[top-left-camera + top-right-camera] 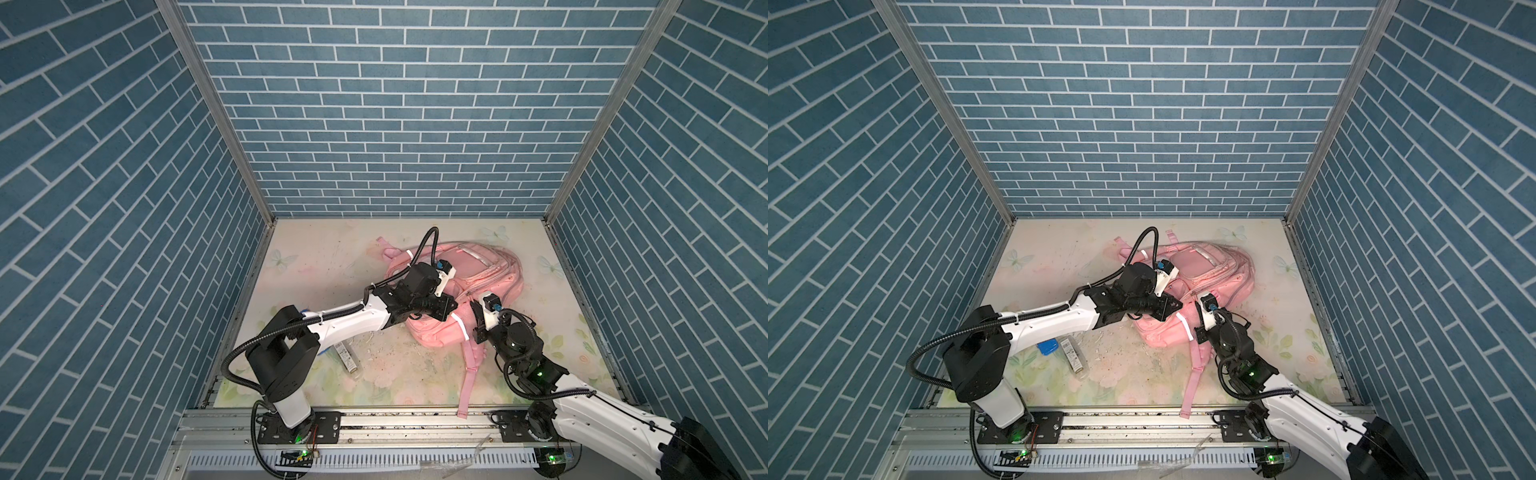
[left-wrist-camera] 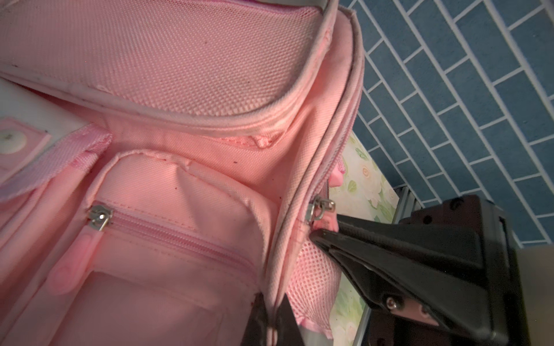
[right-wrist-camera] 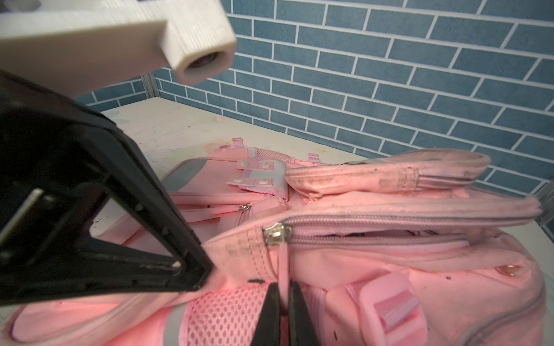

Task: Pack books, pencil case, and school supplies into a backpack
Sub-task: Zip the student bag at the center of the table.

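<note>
The pale pink backpack (image 1: 478,270) (image 1: 1208,270) lies on its back mid-table. My left gripper (image 2: 271,319) is shut on a piped seam along its side; it also shows as black fingers (image 3: 201,275) in the right wrist view and in a top view (image 1: 453,309). My right gripper (image 3: 283,299) is shut on the pink zipper pull hanging from a metal slider (image 3: 277,235); in the left wrist view its fingertips (image 2: 317,235) meet at that pull. Behind the slider the main zipper (image 3: 374,236) gapes slightly. A blue boxy supply (image 1: 1047,347) lies near the left arm. Books are out of view.
A narrow pale box with dark markings (image 1: 1074,356) (image 1: 348,360) lies beside the blue item. A pink strap (image 1: 469,374) trails to the front rail (image 1: 395,415). Blue brick-pattern walls close in three sides. Scattered debris (image 1: 386,353) dots the floral tabletop.
</note>
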### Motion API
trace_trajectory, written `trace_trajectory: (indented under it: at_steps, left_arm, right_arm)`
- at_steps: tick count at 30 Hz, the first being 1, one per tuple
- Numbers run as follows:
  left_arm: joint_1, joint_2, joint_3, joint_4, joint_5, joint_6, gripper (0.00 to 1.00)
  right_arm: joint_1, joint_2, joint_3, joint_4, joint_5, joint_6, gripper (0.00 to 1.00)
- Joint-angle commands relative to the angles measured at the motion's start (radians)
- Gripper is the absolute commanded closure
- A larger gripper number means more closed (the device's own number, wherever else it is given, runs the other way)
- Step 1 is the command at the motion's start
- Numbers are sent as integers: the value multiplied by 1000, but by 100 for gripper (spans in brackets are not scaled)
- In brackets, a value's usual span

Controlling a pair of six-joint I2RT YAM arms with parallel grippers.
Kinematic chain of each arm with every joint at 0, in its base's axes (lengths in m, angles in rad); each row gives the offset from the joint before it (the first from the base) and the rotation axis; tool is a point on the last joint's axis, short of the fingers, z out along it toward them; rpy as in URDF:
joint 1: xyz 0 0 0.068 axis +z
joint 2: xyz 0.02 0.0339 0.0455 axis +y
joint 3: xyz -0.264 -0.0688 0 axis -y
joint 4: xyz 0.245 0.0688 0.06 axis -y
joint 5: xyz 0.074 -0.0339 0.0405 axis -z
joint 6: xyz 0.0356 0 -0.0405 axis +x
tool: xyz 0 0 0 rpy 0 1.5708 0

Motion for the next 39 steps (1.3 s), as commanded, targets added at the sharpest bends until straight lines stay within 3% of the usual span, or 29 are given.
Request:
trace_trajectory:
  at_steps: [1, 17, 20, 29, 37, 38, 39]
  left_arm:
    - [-1, -69, 57, -38, -27, 98, 100]
    - [124, -58, 100, -371, -88, 572, 100]
    - [139, -37, 123, -401, -86, 654, 100]
    - [182, 10, 169, -368, -162, 918, 100]
    - [270, 89, 257, -350, -155, 971, 100]
    - [277, 95, 263, -348, -156, 962, 98]
    - [285, 100, 271, -346, -166, 936, 84]
  right_arm:
    - [-18, 2, 7, 9, -28, 69, 100]
    - [-241, -102, 50, -279, 75, 318, 100]
    - [-281, -73, 65, -283, 0, 324, 100]
    - [-271, 51, 105, -225, -271, 260, 100]
    - [-158, 133, 124, -131, -256, 248, 100]
    - [-154, 154, 133, -119, -255, 250, 100]
    - [-151, 175, 140, -113, -245, 252, 100]
